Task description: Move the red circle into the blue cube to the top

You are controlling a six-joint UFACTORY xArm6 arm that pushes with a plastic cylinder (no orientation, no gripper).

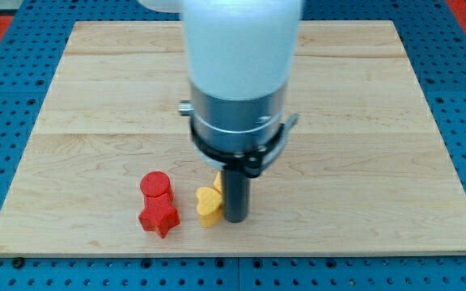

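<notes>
Camera view, and we're low on the wooden board point(95, 97), with my tip point(235, 218) planted near the view's bottom edge, right of centre-left. There are no fingers on this rig, just the plain rod, so nothing opens or clamps. The red circle point(155, 184) sits to the view's left of my tip, apart from it, and touching the red star point(159, 217) just below it. Between us and the circle lies a yellow heart point(208, 205), just beside my tip on its left, and a sliver of another yellow block point(218, 183) peeks out behind the rod; its shape we cannot tell.

The blue cube? We don't see it anywhere; the arm's big body may be hiding it.

We judge the circle small, light and rigid, apt to slide easily and roll off a glancing push, so we'd meet it squarely from its lower side. The star crowds exactly that side, and the heart blocks our straight path over.
</notes>
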